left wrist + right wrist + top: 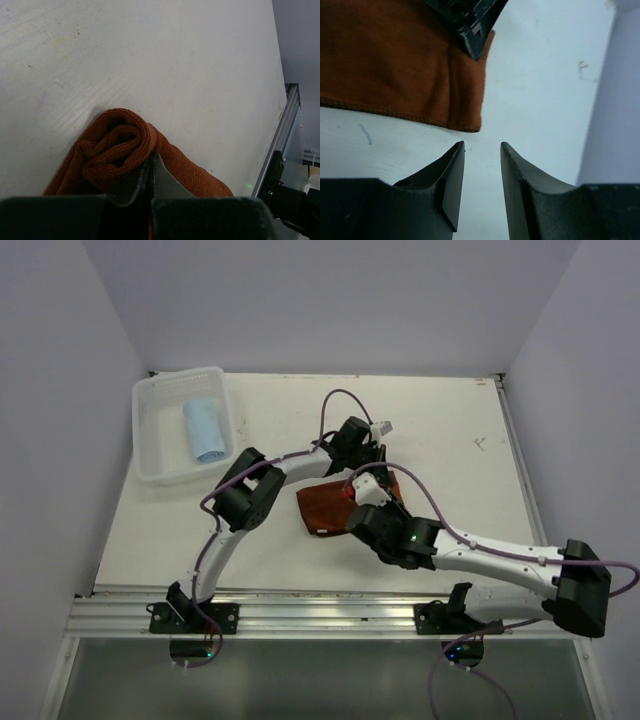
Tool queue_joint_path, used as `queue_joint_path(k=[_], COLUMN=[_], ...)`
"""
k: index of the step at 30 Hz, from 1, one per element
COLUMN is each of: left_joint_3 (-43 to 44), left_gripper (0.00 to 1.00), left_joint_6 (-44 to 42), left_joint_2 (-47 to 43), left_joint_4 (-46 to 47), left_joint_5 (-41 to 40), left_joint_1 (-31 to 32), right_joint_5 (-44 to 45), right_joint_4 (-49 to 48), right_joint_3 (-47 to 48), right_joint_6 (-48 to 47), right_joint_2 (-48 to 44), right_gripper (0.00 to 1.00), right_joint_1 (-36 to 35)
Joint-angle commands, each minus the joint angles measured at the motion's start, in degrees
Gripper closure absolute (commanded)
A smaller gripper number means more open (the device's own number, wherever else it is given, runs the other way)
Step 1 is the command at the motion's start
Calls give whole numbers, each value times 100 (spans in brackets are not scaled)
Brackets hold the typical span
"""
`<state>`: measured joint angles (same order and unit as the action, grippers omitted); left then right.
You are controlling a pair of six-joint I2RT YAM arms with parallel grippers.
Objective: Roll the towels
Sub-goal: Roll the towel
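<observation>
Left gripper (151, 159): jaws shut on the bunched, partly rolled edge of the rust towel (117, 150), the fold pinched between the fingertips and lying on the table. Right gripper (482, 150): jaws apart, nothing between them, poised over bare table just beside the towel's hemmed corner, not touching it. The rust towel lies near the middle of the table (450, 440), between the two wrists. The surface is white and matte, with faint scuffs and small pen-like marks. An aluminium rail (320, 612) runs along the near edge, and plain pale lavender-grey walls (330, 300) close off three sides. Count: two arms, two towels, one white mesh basket (150, 465). The light-blue towel (205, 430) lies rolled inside the basket at the far left corner, well apart from the grippers.
</observation>
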<state>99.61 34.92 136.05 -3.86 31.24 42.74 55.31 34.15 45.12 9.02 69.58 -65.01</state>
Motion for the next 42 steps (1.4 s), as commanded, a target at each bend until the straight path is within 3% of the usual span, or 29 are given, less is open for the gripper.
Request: queue_joint_path(k=[1,8,14,20,26,42], left_joint_3=[-144,-188,-346,-469,-531,-680], left_gripper=[100,100,100,100,100,100], left_joint_6=[-64,-64,-55,-81,-90,-134], left_joint_2=[-228,-281,-360,-395,-439,-553], left_joint_4=[-98,-62,17,34,78,87], left_joint_5=[-171,-180,-198,-198,-215,-242], left_joint_1=[-82,-82,-73,-82,-73,-73], right_joint_5=[-1166,-3259,-4660,-6952,-7754,-7807], right_joint_4=[-496,-1033,-1262,-2236,-3010,-3380], right_joint_3=[-249,-707,-961,-1673,-2068,-2412], right_joint_6=[881,1865,2883,3799,4063,4231], right_joint_2=[-697,-1684,-1685,-1132,-797,-682], right_gripper=[62,54,46,44,44,41], right_joint_1=[635,2615,4100,5806,6027,6027])
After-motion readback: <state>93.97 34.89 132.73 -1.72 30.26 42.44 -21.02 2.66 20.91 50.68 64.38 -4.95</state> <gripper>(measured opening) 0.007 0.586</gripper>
